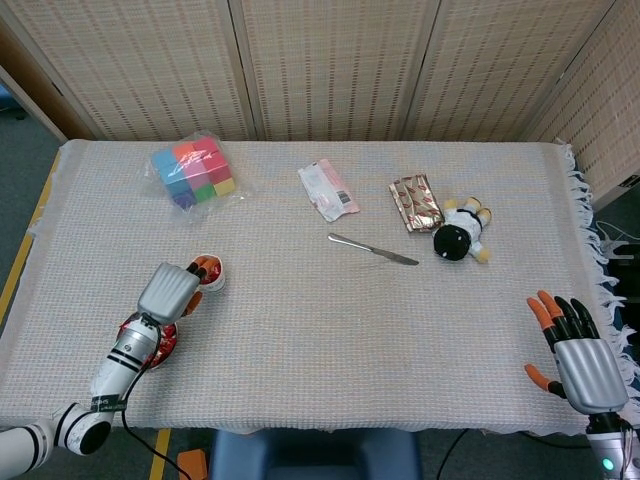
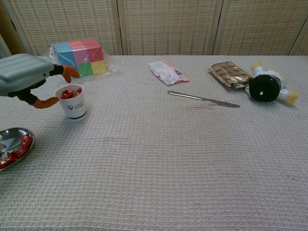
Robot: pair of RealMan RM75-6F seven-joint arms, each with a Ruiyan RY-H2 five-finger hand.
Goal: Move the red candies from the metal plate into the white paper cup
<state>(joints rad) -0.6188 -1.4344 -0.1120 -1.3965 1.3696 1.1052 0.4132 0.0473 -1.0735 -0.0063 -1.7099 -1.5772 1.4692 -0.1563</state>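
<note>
My left hand [image 2: 26, 77] hovers beside the white paper cup [image 2: 71, 102], fingers apart and empty. A careless swing toward the metal plate [image 2: 10, 135] could topple it, spilling red candies [image 2: 70, 93].

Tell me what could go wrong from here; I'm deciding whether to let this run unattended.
1. The left hand, fingers open, hovers right beside the cup; pulling back toward the plate, it could clip the rim and tip the light cup.
2. Candies already sit near the cup's brim, so more may spill out.
3. The plate lies in the table's near left part; a nudge might shift it.
</note>
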